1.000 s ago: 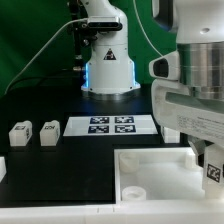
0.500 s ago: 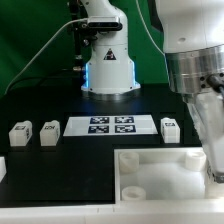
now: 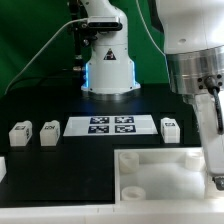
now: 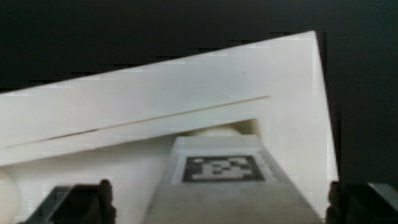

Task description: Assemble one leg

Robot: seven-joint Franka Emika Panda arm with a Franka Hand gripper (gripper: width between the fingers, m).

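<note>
Now the claw [image 4: 217,205] stands spread over a leg [image 4: 228,165] that sits on the white tray [image 3: 160,165]; three more legs [image 3: 49,132] stand on the table [image 3: 50,100].

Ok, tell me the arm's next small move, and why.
Probably turn the gripper back around the leg, staying low, to grip it again. In the wrist view the jaws stand open, with a gap on each side of the leg, which sits at a corner of the white tray. Nothing is held, and a sideways move might knock the leg.
</note>
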